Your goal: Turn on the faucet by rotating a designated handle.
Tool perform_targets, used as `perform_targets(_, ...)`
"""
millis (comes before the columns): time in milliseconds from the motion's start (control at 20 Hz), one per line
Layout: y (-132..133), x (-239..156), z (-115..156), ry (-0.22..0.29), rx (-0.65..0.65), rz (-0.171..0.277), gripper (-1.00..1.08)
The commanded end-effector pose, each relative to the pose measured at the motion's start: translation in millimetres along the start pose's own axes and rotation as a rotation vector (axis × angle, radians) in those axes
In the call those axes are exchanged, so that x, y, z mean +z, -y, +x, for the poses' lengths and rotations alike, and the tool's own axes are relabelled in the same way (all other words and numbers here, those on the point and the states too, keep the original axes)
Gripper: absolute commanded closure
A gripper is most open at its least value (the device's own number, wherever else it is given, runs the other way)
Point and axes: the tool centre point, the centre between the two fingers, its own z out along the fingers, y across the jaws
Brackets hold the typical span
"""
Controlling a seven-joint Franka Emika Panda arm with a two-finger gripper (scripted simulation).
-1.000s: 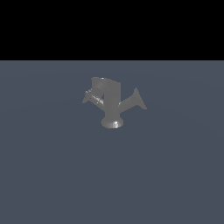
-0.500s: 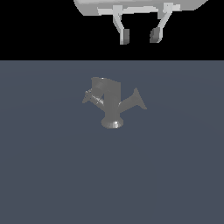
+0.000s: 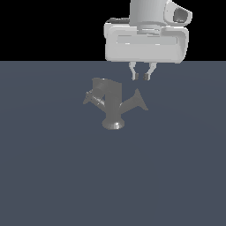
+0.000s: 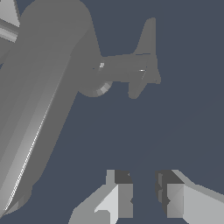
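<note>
From where I stand, the faucet [image 3: 112,106] sits a little above the middle of a flat slate-blue floor [image 3: 53,176], a small grey metal piece on a round flared base [image 3: 113,125]. Going across it from the exterior view's left: a short stubby projection [image 3: 90,98] juts out toward nine o'clock from the blocky upper body [image 3: 108,90], then the body narrows down into the stem and base, and on the other side a longer arm reaches out toward two o'clock and ends in a flared, fin-like tip [image 3: 139,100].

Further to the exterior view's right and higher up hangs the big white gripper [image 3: 141,76], at about one o'clock from the faucet's base. Its wide pale housing [image 3: 145,44] fills the upper part of the scene against the black background, and two thin fingers [image 3: 133,72] point downward from it. The fingertips are slightly apart with a narrow gap between them, and nothing is held there. They hover just above the fin-like tip without touching it.

The wrist view shows the same thing up close: the two dark-padded fingers [image 4: 120,194] with bare floor showing in the gap, the gripper [image 4: 144,194] clear of the metal, and the finned handle [image 4: 140,70] sticking out from the thick grey body [image 4: 43,100] well ahead of the fingertips.
</note>
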Motion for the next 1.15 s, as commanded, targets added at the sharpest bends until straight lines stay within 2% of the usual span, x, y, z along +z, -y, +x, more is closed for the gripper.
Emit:
perform_targets(0, 7, 22, 27, -0.037, 0.022, 0.013, 0.45)
perform_targets(50, 7, 41, 29, -0.033, 0.004, 0.022, 0.05)
perform_targets(100, -31, 40, 41, -0.065, 0.077, 0.02, 0.33)
perform_targets(150, -55, 58, 21, -0.023, -0.004, -0.021, 0.77)
perform_targets(200, -26, 70, 28, 0.001, -0.05, -0.044, 0.77)
perform_targets(250, -59, 53, 53, -0.052, 0.034, -0.031, -0.69)
perform_targets(300, -62, 51, 52, -0.055, 0.038, -0.031, -0.69)
perform_targets(350, -76, 76, 48, -0.064, 0.121, -0.008, 0.6)
perform_targets(400, -103, 89, 40, -0.048, 0.024, -0.027, -0.64)
perform_targets(450, -46, 98, 47, -0.032, -0.073, -0.046, -0.64)
perform_targets(500, -6, 75, 107, -0.126, -0.087, -0.014, -0.55)
perform_targets(550, -6, 61, 101, -0.155, -0.092, -0.004, -0.55)
perform_targets(600, -38, 14, 146, -0.254, -0.09, -0.022, -0.79)
perform_targets(650, -36, -36, 121, -0.342, -0.088, -0.038, -0.79)
perform_targets(700, 33, -31, 136, -0.365, -0.062, 0.023, -0.66)
perform_targets(750, 66, 40, 120, -0.268, -0.051, 0.043, -0.61)
perform_targets(800, 63, 65, 128, -0.23, -0.047, 0.05, -0.61)
perform_targets(850, 62, 61, 136, -0.259, 0.015, 0.073, -0.72)
perform_targets(900, 46, 60, 149, -0.285, 0.111, 0.086, -0.41)
perform_targets(950, 25, 56, 145, -0.294, 0.144, 0.091, -0.41)
perform_targets(1000, 7, 55, 154, -0.325, 0.237, 0.111, -0.16)
perform_targets(1050, 7, 55, 154, -0.325, 0.237, 0.111, -0.16)
perform_targets(1100, -3, 51, 163, -0.357, 0.195, 0.075, 0.46)
